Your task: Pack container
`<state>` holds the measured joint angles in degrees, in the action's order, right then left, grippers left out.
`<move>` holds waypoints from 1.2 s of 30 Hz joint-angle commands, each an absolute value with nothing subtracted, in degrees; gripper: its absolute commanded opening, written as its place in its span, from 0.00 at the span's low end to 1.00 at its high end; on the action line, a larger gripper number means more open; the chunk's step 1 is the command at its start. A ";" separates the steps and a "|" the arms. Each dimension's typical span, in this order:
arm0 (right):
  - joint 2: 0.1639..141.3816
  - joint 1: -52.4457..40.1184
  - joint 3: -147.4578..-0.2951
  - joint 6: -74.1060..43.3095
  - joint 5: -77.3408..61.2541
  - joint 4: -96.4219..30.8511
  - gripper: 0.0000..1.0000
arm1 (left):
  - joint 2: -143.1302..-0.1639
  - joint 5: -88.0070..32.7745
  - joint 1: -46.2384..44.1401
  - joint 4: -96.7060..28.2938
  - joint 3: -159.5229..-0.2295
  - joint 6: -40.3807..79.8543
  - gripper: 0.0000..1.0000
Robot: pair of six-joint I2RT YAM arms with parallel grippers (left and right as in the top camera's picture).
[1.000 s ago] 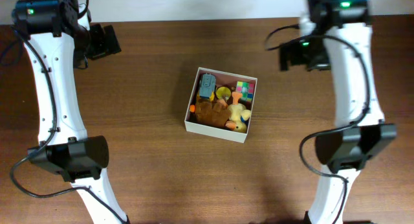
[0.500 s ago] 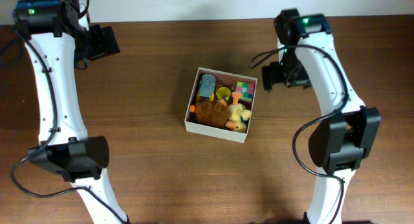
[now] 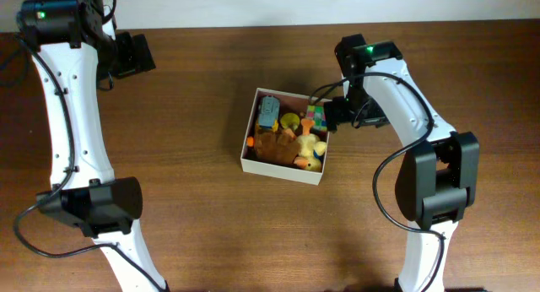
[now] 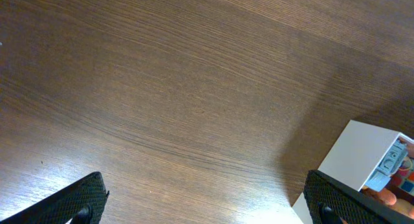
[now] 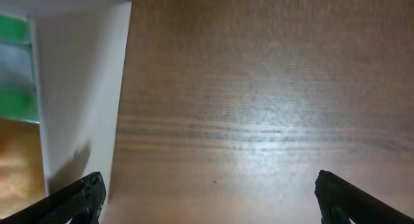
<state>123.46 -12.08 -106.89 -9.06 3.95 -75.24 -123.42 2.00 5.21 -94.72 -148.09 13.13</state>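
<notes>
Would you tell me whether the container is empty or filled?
Filled: toys crowd the container, including a grey-blue vehicle and a yellow plush.

The overhead camera looks straight down from high on the whole wooden table point(image 3: 194, 199), while each wrist camera faces the tabletop between its own jaws, the left from farther off, the right seemingly very close, and all three share the container point(image 3: 278, 170), just ahead of one jaw tip.
</notes>
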 commanded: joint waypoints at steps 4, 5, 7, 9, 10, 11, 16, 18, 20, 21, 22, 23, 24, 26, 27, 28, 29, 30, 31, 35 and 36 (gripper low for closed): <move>122.50 -13.08 -106.65 -9.69 1.28 -71.00 0.99 | -122.21 2.81 5.32 -94.80 -148.99 13.67 0.99; 122.50 -13.15 -106.65 -9.69 1.26 -70.59 0.99 | -122.21 2.83 5.32 -94.80 -148.99 13.67 0.99; 122.50 -13.23 -106.65 -9.67 0.84 -69.87 0.99 | -122.21 2.81 5.32 -94.80 -148.99 13.67 0.99; 122.50 -13.21 -106.65 -9.41 0.62 -69.28 0.99 | -122.21 2.81 5.32 -94.80 -148.99 13.67 0.99; 122.50 -13.21 -106.65 -9.28 0.62 -68.97 0.99 | -122.21 2.81 5.32 -94.80 -148.99 13.67 0.99; 122.50 -13.21 -106.67 -9.23 0.64 -68.79 0.99 | -122.21 2.81 5.32 -94.80 -148.99 13.67 0.99; 122.50 -13.13 -106.83 -7.94 0.62 -68.51 0.99 | -122.21 2.81 5.32 -94.80 -148.99 13.67 0.99; 122.50 -13.13 -106.83 -7.97 0.64 -68.47 0.99 | -122.21 2.83 5.32 -94.80 -148.99 13.67 0.99; 122.50 -13.13 -106.83 -7.94 0.64 -68.34 1.00 | -122.21 2.83 5.32 -94.80 -148.99 13.67 0.99; 122.50 -13.13 -106.83 -7.64 0.67 -68.38 0.99 | -122.21 2.81 5.32 -94.80 -148.99 13.67 0.99; 122.48 -13.10 -107.00 -7.29 0.69 -68.60 0.99 | -122.21 2.83 5.32 -94.80 -148.99 13.67 0.99; 122.48 -13.04 -107.63 -6.87 0.75 -69.12 0.99 | -122.21 2.83 5.32 -94.80 -148.99 13.67 0.99; 122.48 -12.97 -108.57 -6.35 0.78 -69.67 0.99 | -122.21 2.81 5.32 -94.80 -148.99 13.67 0.99; 122.48 -12.64 -111.61 -6.28 1.98 -71.22 0.99 | -122.21 2.81 5.32 -94.80 -148.97 13.67 0.99; 122.48 -12.47 -113.23 -6.28 2.96 -72.03 0.99 | -122.21 2.81 5.32 -94.80 -148.99 13.67 0.99; 122.48 -12.34 -114.41 -6.28 3.84 -72.53 0.99 | -122.21 2.81 5.32 -94.80 -148.99 13.67 0.99; 122.48 -12.23 -115.42 -6.26 4.84 -72.93 0.99 | -122.21 2.81 5.32 -94.80 -148.99 13.67 0.99; 122.48 -12.10 -116.44 -6.26 5.96 -73.41 0.99 | -122.21 2.83 5.32 -94.80 -148.99 13.67 0.99; 122.48 -11.94 -117.08 -6.24 6.55 -73.71 0.99 | -122.21 2.81 5.32 -94.80 -148.99 13.65 0.99; 122.50 -11.46 -117.34 -6.26 6.70 -73.71 0.99 | -122.21 2.81 5.32 -94.80 -148.99 13.67 0.99; 122.50 -11.44 -117.32 -6.26 6.70 -73.71 0.99 | -122.21 2.83 5.32 -94.80 -148.99 13.67 0.99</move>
